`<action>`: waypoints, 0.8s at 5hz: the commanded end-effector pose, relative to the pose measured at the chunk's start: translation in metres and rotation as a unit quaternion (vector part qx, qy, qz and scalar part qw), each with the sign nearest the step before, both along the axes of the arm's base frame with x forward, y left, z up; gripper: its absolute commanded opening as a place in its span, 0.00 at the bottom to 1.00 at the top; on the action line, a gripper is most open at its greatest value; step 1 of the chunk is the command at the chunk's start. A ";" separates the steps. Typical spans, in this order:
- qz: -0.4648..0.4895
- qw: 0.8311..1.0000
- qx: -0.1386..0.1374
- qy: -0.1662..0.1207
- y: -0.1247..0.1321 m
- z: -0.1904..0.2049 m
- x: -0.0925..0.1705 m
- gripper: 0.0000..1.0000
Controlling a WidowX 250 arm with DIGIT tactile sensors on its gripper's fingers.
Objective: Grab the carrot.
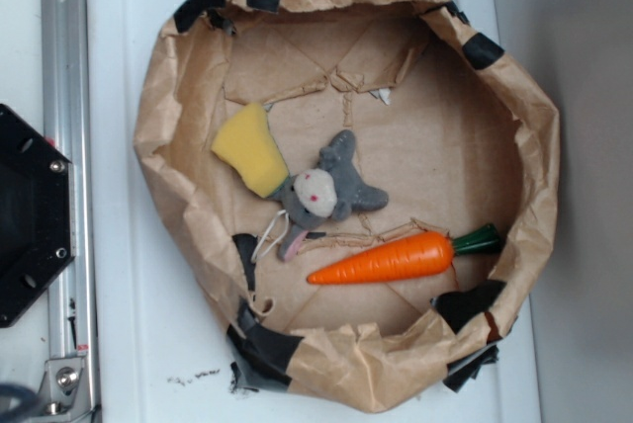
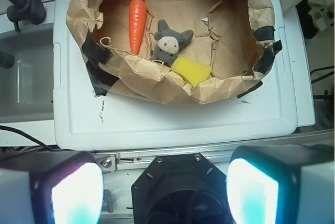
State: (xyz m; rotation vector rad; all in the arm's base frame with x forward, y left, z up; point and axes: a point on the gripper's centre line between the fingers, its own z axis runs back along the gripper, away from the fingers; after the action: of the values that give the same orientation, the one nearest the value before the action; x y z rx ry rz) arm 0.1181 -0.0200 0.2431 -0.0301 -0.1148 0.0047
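Note:
The carrot (image 1: 396,259) is glossy orange with a dark green stem end. It lies on the floor of a brown paper basket (image 1: 163,97), at the lower right, tip pointing left. In the wrist view the carrot (image 2: 137,20) lies upright at the basket's far left. My gripper (image 2: 165,192) is open and empty, with two glowing pads (image 2: 78,195) far apart at the bottom of the wrist view. It hovers over the black robot base, well away from the basket. The gripper does not show in the exterior view.
A grey plush mouse (image 1: 326,191) and a yellow sponge wedge (image 1: 252,151) lie in the basket left of the carrot. The basket (image 2: 157,85) stands on a white board (image 2: 172,119). The black robot base (image 1: 25,215) and a metal rail (image 1: 64,67) are at the left.

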 end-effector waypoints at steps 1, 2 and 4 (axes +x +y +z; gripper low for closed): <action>0.000 1.000 0.000 0.000 0.000 0.000 0.000 1.00; 0.002 0.998 0.023 -0.064 0.025 -0.050 0.050 1.00; -0.084 0.992 0.058 -0.076 0.038 -0.109 0.153 1.00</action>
State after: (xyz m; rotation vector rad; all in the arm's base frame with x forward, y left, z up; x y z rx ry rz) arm 0.2616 0.0091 0.1171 0.0625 -0.2069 -0.1951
